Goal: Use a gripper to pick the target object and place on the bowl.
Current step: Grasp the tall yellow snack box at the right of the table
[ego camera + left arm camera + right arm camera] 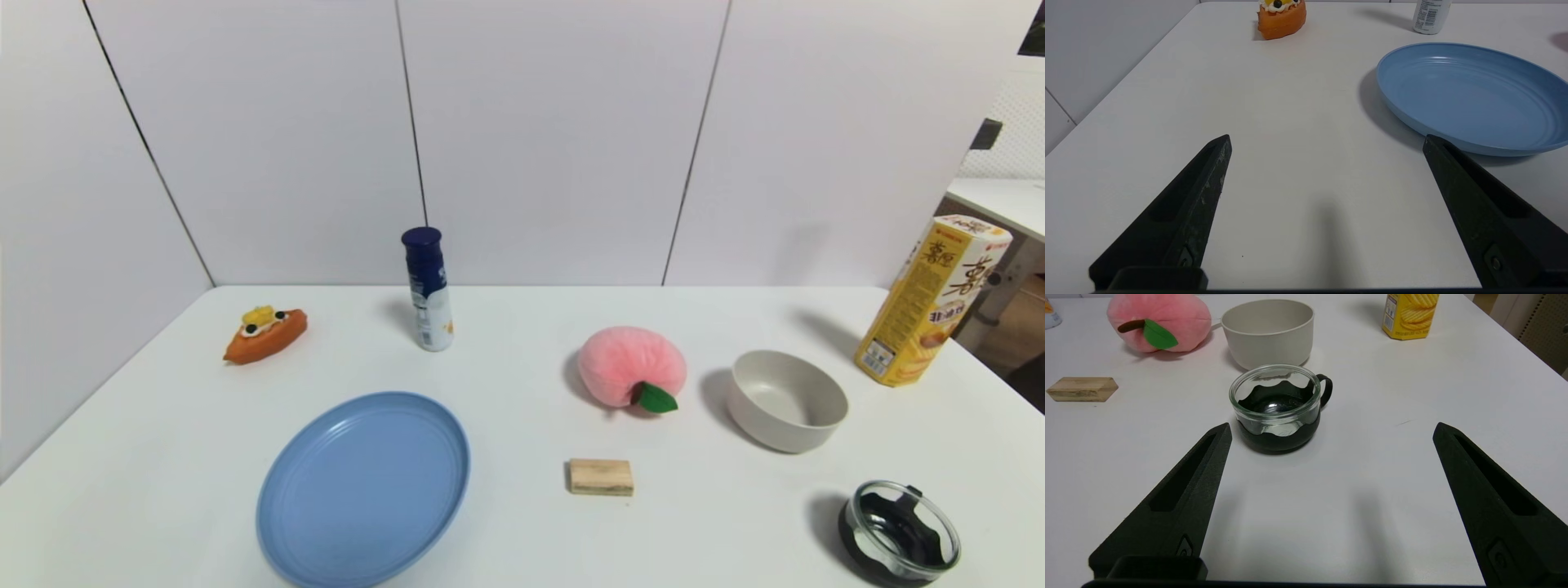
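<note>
The tall yellow snack box (933, 300) stands upright at the table's far right; its base shows in the right wrist view (1410, 315). The beige-grey bowl (787, 400) sits empty in front of it to the left and also shows in the right wrist view (1268, 332). Neither arm shows in the head view. My right gripper (1331, 430) is open and empty over bare table, with the black glass-rimmed cup between it and the bowl. My left gripper (1327, 139) is open and empty over bare table beside the blue plate.
A pink plush peach (630, 367), a wooden block (601, 477), a blue plate (363, 488), a blue-capped white bottle (428, 288), an orange cake toy (265, 333) and a black glass-rimmed cup (900, 529) stand on the white table (522, 523). Its right edge runs just past the box.
</note>
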Controlling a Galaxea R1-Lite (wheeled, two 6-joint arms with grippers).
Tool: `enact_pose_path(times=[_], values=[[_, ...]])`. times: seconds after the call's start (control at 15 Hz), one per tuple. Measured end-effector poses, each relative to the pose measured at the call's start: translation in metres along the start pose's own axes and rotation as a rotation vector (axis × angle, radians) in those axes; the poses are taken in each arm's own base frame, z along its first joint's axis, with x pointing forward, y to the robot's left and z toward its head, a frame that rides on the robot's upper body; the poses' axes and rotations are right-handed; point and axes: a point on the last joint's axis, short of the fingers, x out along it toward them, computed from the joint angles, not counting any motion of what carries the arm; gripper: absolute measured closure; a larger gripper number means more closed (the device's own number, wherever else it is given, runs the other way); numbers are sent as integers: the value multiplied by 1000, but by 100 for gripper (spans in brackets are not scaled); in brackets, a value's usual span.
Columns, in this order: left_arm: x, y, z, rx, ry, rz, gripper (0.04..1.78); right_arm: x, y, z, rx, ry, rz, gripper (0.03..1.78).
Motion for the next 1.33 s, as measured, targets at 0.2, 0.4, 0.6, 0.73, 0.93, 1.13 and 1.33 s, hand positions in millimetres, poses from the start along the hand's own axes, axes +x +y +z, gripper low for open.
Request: enact_pose_path(times=[0.2,0.4,0.6,0.73,0.93,1.13,1.33], values=[[0,0,0,0,0,-1,13,0,0,0,0,7,-2,11],[0,0,0,0,0,-1,13,1,0,16,-1,-3,-3,11],[0,0,0,0,0,-1,13,5,1,64,-6,-21,-7,11],[0,0,0,0,0,-1,13,16,2,103,-6,-11,-17,11],[0,0,0,0,0,-1,13,51,2,173,-2,-7,-37,11],[0,0,0,0,0,0,13,101,-1,238,2,-29,-72,11],[0,0,0,0,0,-1,13,153,-13,275,0,-19,-125,11]])
